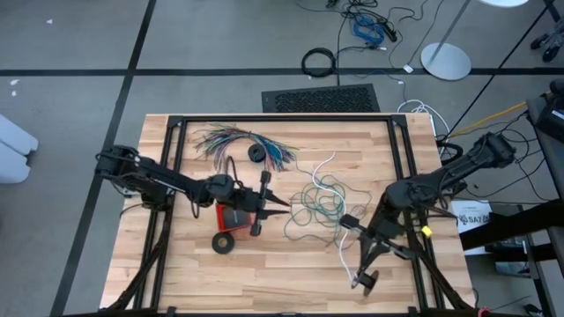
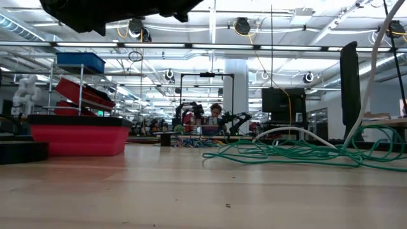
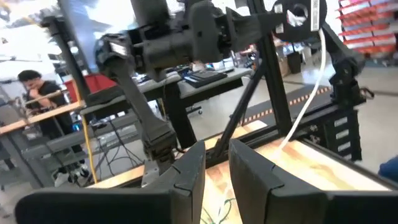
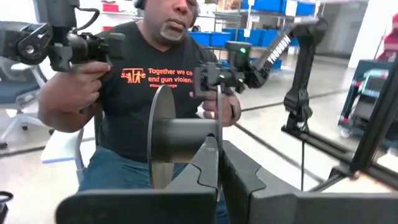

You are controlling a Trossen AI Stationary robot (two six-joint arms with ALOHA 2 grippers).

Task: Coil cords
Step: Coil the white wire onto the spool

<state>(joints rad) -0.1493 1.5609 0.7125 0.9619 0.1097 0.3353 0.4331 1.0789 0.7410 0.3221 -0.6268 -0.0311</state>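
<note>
The teal-green wire [image 1: 322,202] lies in a loose tangle on the table's middle right and also shows in the low view [image 2: 305,152]. The white cord [image 1: 345,246] runs through the tangle and rises [image 2: 375,70] to a black spool [image 4: 180,134]. My right gripper [image 1: 363,280] is shut on the spool, above the table's near right part. My left gripper [image 1: 284,204] hovers left of the tangle, its fingers [image 3: 186,174] a narrow gap apart and empty. My right gripper pinches the black spool by its near flange [image 4: 217,118], which stands edge-on between the two fingers. The spool's hub [image 4: 186,134] lies level, beyond the fingers. The spool is lifted clear, and the white cord [image 3: 305,93] hangs from it in a gentle curve to the table.
A red bin [image 1: 233,216] and a black tape ring [image 1: 223,244] sit under and beside my left arm. Many-coloured wires [image 1: 247,141] fan out at the far side. A person [image 4: 155,56] holding hand controls stands beyond the table. Black frame rails [image 1: 401,150] border the table.
</note>
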